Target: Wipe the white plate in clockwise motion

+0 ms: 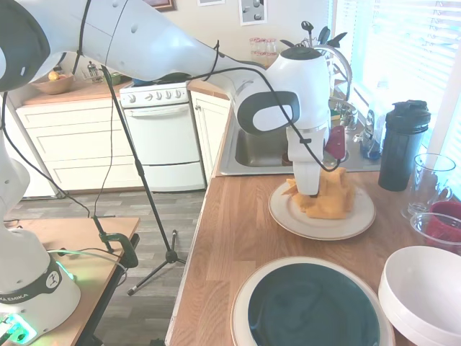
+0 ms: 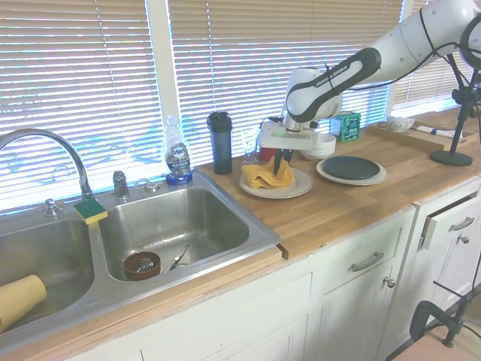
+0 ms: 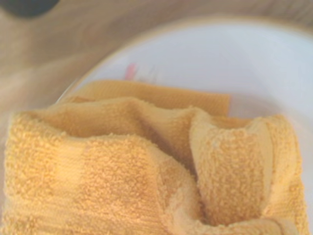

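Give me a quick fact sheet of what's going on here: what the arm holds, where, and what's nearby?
Setting: wooden kitchen counter beside a steel sink
Gripper: pointing down, fingers closed on the cloth
Cloth: yellow towel, bunched, resting on the plate
Plate: white with tan rim, small reddish mark showing
Nearby: teal plate on another white plate, stacked white bowls, black bottle, dish soap

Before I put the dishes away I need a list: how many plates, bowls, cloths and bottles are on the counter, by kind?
Plates: 3, the white plate and the teal plate on another white plate
White bowl stack: 1, number of bowls unclear
Yellow cloths: 1, on the white plate under the end effector
Bottles: 2, a black bottle and a dish soap bottle
Total: 7
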Tool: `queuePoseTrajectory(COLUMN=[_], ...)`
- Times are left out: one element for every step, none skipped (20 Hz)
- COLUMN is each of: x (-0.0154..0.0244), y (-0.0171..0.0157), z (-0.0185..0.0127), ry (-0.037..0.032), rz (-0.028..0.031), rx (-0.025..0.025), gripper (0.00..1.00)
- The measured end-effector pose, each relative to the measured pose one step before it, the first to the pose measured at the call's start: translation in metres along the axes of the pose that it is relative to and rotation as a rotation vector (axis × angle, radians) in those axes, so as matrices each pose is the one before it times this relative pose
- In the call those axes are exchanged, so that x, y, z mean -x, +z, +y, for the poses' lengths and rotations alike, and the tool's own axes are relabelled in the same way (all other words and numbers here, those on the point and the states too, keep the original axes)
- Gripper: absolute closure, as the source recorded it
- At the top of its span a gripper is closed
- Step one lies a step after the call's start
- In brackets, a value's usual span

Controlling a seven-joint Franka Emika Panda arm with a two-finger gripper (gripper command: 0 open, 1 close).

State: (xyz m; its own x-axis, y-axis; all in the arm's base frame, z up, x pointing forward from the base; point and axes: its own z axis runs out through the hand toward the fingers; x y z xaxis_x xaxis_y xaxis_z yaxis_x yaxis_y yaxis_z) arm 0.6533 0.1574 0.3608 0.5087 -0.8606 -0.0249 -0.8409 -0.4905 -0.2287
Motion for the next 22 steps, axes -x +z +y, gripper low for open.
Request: queuePoseTrajectory(x=[-0.0037,-0.00349,-0.00328,-0.00365,-0.00367,-0.00274,-0.00186,-0.00143,-0.00013,0.00061,0.0011,0.0017,0.00218,0.00237,0.00264,0.00318,0.00404,0.00498,0.00626,0.00724,0.00795,0.00853], y=[-0.00074,-0.00049,-0.00019,-0.00016,0.00016,0.00082,0.00122,0.00123,0.00088,-0.00043,-0.00126,-0.00164,-0.00168,-0.00178,-0.00166,-0.00168,-0.00141,-0.00131,-0.00116,-0.00078,-0.0009,-0.00051], z=[0.00042,0.00085,0.00102,0.00119,0.00148,0.00195,0.00272,0.00345,0.0043,0.00432,0.0054,0.00552,0.00583,0.00595,0.00592,0.00544,0.00521,0.00453,0.00374,0.0033,0.00267,0.00202], ry=[0.00206,-0.00032,-0.00012,0.00058,0.00007,-0.00087,-0.00165,-0.00211,-0.00201,-0.00286,-0.00399,-0.00315,-0.00251,-0.00165,-0.00218,-0.00341,-0.00515,-0.00613,-0.00845,-0.00979,-0.00962,-0.00862], rz=[0.00639,0.00785,0.00734,0.00751,0.00788,0.00641,0.00553,0.00532,0.00327,0.00375,0.00478,0.00294,0.00121,-0.00003,-0.0002,-0.00009,-0.00028,-0.00136,-0.00201,-0.00283,-0.00389,-0.00423], rx=[0.00012,0.00178,0.00231,0.00249,0.00363,0.00496,0.00681,0.00775,0.00714,0.00432,0.00378,0.00319,0.00429,0.00468,0.00492,0.00389,0.00345,0.00289,0.00153,0.0019,0.00285,0.00305], gripper=[1.0,1.0,1.0,1.0,1.0,1.0,1.0,1.0,1.0,1.0,1.0,1.0,1.0,1.0,1.0,1.0,1.0,1.0,1.0,1.0,1.0,1.0])
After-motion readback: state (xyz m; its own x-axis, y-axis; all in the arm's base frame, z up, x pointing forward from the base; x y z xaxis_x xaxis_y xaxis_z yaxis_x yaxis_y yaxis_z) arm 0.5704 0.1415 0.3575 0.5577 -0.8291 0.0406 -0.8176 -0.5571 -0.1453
